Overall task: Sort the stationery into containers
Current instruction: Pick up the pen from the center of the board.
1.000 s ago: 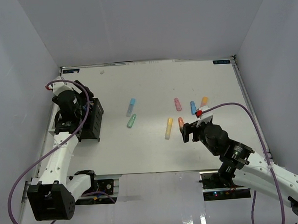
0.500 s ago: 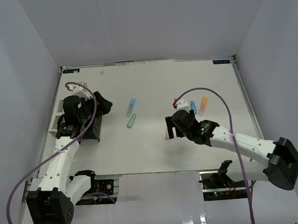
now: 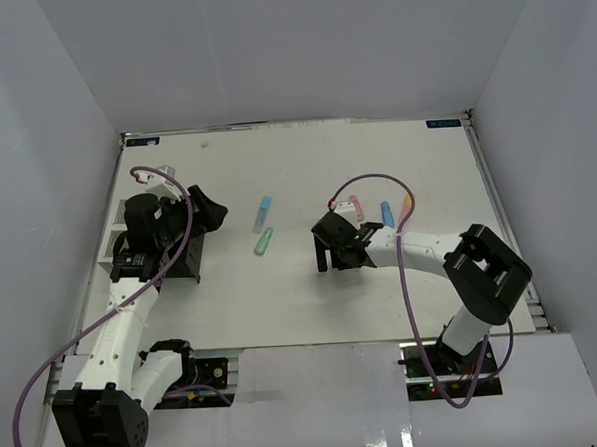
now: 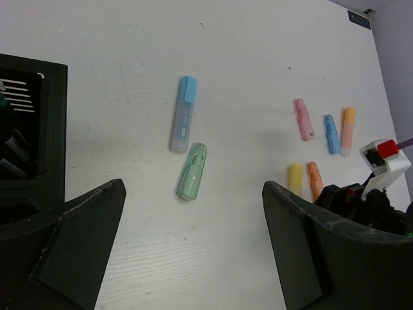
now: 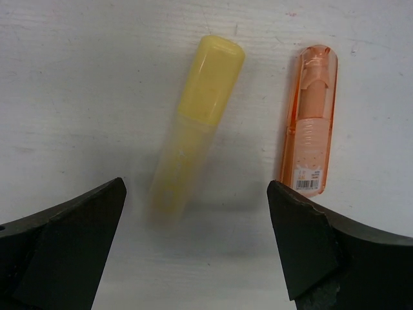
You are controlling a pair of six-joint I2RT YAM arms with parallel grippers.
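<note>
**Table** (image 3: 283,309): white, flat, holds all the items below.

**Left gripper** (image 4: 193,258): fingers wide apart, nothing between them. It hangs above the table just beside the organizer's right edge.

**Right gripper** (image 5: 197,223): fingers wide apart, holding nothing, low over the table near its middle. Two markers lie in front of the gap, and no contact with either shows.

**Yellow marker** (image 5: 193,123): lies flat and slightly tilted, cap end away from the right gripper, nearer the finger on the left of the wrist view.

**Orange marker** (image 5: 311,119): lies flat beside the yellow one without touching it, label end toward the gripper, nearer the other finger.

**Blue marker** (image 4: 182,115): lies flat on open table, left of centre.

**Green marker** (image 4: 192,171): lies just below the blue marker, close to it but apart.

**Pink marker** (image 4: 303,119), **small blue marker** (image 4: 331,134), **pale orange marker** (image 4: 348,131): lie in a loose row beyond the right gripper, side by side and apart.

**Black organizer** (image 4: 55,129): stands at the table's left side, partly under the left arm. **Dark pens** (image 4: 14,147) show inside its slots; their number cannot be told.

**White tray** (image 3: 108,255): just left of the organizer, mostly hidden by the left arm, contents not visible.
</note>
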